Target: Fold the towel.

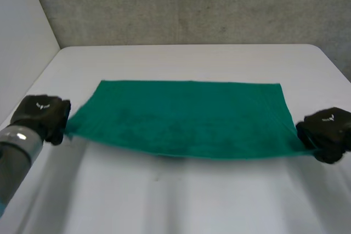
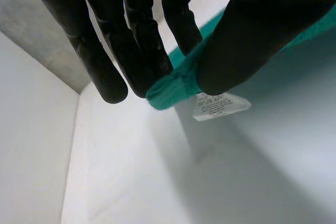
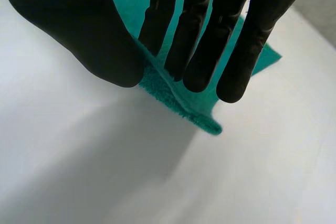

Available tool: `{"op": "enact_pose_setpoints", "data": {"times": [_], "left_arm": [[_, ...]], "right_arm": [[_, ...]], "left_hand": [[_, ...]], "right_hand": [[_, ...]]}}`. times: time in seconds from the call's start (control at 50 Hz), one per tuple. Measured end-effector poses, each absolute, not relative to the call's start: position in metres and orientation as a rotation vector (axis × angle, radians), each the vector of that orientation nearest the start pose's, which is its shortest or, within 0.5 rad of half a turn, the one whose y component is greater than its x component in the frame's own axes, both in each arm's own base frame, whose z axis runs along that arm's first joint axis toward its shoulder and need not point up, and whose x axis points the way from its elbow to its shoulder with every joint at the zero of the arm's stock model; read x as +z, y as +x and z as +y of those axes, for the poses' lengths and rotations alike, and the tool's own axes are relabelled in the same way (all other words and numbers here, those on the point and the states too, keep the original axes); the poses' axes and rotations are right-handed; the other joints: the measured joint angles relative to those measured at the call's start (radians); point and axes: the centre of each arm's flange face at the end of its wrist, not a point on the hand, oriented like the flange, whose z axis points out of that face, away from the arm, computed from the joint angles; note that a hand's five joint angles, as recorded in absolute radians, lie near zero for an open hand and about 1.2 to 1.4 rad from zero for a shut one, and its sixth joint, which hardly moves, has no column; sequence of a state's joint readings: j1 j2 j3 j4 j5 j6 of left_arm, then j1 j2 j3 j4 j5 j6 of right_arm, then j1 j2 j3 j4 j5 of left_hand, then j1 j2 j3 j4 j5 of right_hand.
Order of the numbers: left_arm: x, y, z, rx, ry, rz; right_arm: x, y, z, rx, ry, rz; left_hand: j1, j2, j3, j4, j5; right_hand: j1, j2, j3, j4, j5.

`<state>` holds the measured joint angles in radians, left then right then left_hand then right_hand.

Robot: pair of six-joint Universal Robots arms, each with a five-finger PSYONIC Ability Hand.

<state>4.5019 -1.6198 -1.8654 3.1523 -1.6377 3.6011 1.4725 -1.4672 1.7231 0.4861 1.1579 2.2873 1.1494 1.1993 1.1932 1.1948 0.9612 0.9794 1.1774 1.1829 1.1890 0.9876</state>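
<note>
Head view: where's the towel [image 1: 181,119]?
On the tabletop [image 1: 186,58]; left robot hand [image 1: 41,116] at nine o'clock and right robot hand [image 1: 327,132] at three each pinch a near corner. Carry both evenly to twelve.

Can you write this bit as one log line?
towel: spread | left hand: pinches near corner | right hand: pinches other near corner | near edge lifted

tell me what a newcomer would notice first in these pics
A bright green towel lies spread across the white table, its near edge lifted and stretched between the black left hand and right hand, each pinching a near corner. A small white label hangs from the corner by the left hand's thumb.
</note>
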Motion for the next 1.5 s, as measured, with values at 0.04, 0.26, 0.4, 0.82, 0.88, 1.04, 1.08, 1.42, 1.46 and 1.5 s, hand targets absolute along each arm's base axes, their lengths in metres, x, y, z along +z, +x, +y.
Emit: {"op": "enact_pose_setpoints", "data": {"times": [0.04,0.26,0.4,0.82,0.88,1.04,1.08,1.42,1.46,1.5], "left_arm": [[0.217,-0.176,-0.221,-1.619,0.828,2.286],[0.216,-0.179,-0.226,-1.616,0.940,2.197],[0.200,-0.201,-0.279,-1.739,0.926,2.121],[0.133,-0.254,-0.382,-1.768,0.885,1.952],[0.126,-0.257,-0.384,-1.763,0.911,1.928],[0.123,-0.277,-0.372,-1.861,1.013,1.838],[0.126,-0.280,-0.368,-1.876,1.036,1.814],[0.168,-0.257,-0.306,-1.919,0.993,1.883],[0.169,-0.255,-0.302,-1.939,0.963,1.918],[0.170,-0.253,-0.298,-1.973,0.912,1.970]], "right_arm": [[0.229,0.138,-0.242,-1.288,-1.440,2.576],[0.223,0.132,-0.273,-1.303,-1.522,2.635],[0.199,0.155,-0.316,-1.455,-1.438,2.596],[0.154,0.214,-0.421,-2.003,-1.438,2.411],[0.147,0.218,-0.428,-2.030,-1.437,2.395],[0.136,0.218,-0.431,-2.022,-1.369,2.434],[0.139,0.216,-0.429,-2.011,-1.309,2.449],[0.176,0.178,-0.361,-1.759,-0.893,2.515],[0.171,0.173,-0.356,-1.719,-0.884,2.540],[0.162,0.164,-0.350,-1.659,-0.869,2.576]], "left_hand": [[0.000,0.000,0.000,0.000,0.000],[0.000,0.000,0.000,0.000,0.000],[0.000,0.000,0.000,0.000,0.000],[0.000,0.000,0.000,0.000,0.000],[-0.020,-0.040,-0.038,-0.038,-0.008],[-0.941,-0.927,-0.915,-0.928,-0.862],[-0.941,-0.927,-0.915,-0.928,-0.862],[-0.953,-0.990,-0.977,-0.987,-0.913],[-0.953,-0.990,-0.977,-0.987,-0.913],[-0.953,-0.990,-0.977,-0.987,-0.913]], "right_hand": [[0.000,0.000,0.000,0.000,0.002],[0.000,0.000,0.000,0.000,0.002],[0.000,0.000,0.000,0.000,0.003],[0.000,0.000,0.000,0.000,0.009],[-0.183,-0.193,-0.192,-0.193,-0.172],[-0.780,-0.962,-0.975,-0.960,-0.919],[-0.780,-0.962,-0.975,-0.960,-0.920],[-0.780,-0.962,-0.975,-0.960,-0.920],[-0.780,-0.962,-0.975,-0.960,-0.920],[-0.752,-0.913,-0.922,-0.924,-0.886]]}}
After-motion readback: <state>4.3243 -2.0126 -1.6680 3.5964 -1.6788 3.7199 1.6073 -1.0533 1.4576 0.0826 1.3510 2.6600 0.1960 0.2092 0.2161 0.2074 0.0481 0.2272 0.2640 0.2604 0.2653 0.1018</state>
